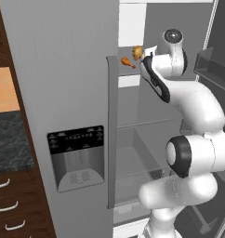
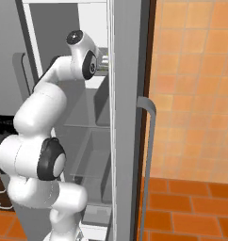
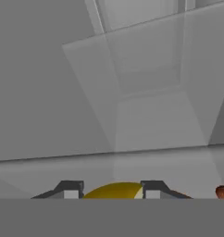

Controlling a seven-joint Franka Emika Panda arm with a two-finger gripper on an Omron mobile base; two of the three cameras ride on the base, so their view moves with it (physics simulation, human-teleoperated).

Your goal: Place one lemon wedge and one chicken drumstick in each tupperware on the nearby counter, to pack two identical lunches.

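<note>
Yellow wedge [image 3: 115, 190] between pincer [image 3: 113, 190] tips, not clenched; risks slipping on pull-out from fridge shelf [image 3: 132, 157], or nudging drumstick [image 1: 127, 61].

Nothing's really reading as text anywhere in these shots, no brand names, labels or numbers. The closest thing is the dark control panel [image 1: 76, 139] on the fridge door's dispenger, which is showing a few rows of tiny pale marks, but they're coming out way too small and blurry to make out as letters or digits.
</note>
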